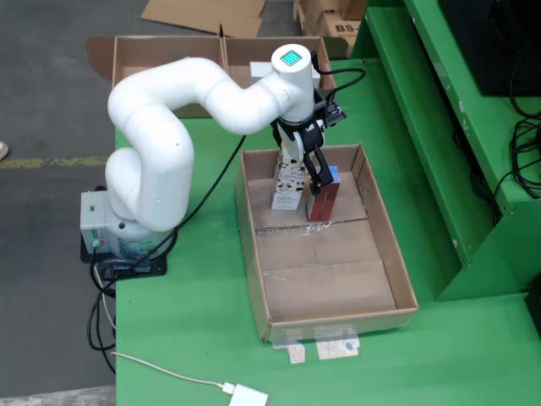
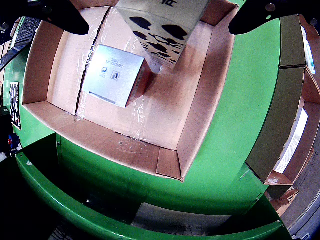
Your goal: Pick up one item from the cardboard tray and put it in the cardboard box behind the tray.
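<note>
We see a green table (image 1: 194, 321) carrying the cardboard tray (image 1: 385, 245), our ref. landmark. The white arm (image 1: 169, 127) stands left of the tray in the fixed view, base at the table edge, and reaches over the tray's far end. Beyond the tray's far end sits the cardboard box (image 1: 161, 55), open-topped w/ a centre divider.

Inside the tray, at its far end, two items stand close together: a white carton w/ black cow-type patches (image 1: 289, 182) and, just right of it in the fixed view, a red box w/ a blue top (image 1: 324, 196). The rest of the tray floor is bare cardboard w/ clear tape.

The gripper (image 1: 300, 161) is over the tray's far end. In the wrist view its two black fingers (image 2: 60, 15) are spread wide, the patched carton (image 2: 160, 25) between them. We cannot tell if they touch it. A grey-faced box (image 2: 117, 75) lies just beside.
</note>
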You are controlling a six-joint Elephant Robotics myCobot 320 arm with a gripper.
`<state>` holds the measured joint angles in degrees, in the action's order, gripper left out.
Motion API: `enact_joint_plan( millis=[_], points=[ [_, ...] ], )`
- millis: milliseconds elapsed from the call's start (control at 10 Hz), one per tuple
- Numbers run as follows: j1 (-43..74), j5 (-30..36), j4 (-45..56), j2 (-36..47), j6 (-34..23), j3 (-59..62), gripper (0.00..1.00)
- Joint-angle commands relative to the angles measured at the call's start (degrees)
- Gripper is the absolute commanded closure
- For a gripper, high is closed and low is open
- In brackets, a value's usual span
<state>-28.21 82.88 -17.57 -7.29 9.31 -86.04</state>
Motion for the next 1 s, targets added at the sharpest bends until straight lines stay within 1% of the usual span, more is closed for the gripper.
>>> enact_joint_plan(
  millis=[0, 500, 900],
  points=[
    [-0.3, 0.3, -0.7, 1.0, 0.0, 1.8, 0.00],
    [-0.3, 0.3, -0.7, 1.0, 0.0, 1.8, 0.00],
    [-0.3, 0.3, -0.7, 1.0, 0.0, 1.8, 0.40]
  ],
)
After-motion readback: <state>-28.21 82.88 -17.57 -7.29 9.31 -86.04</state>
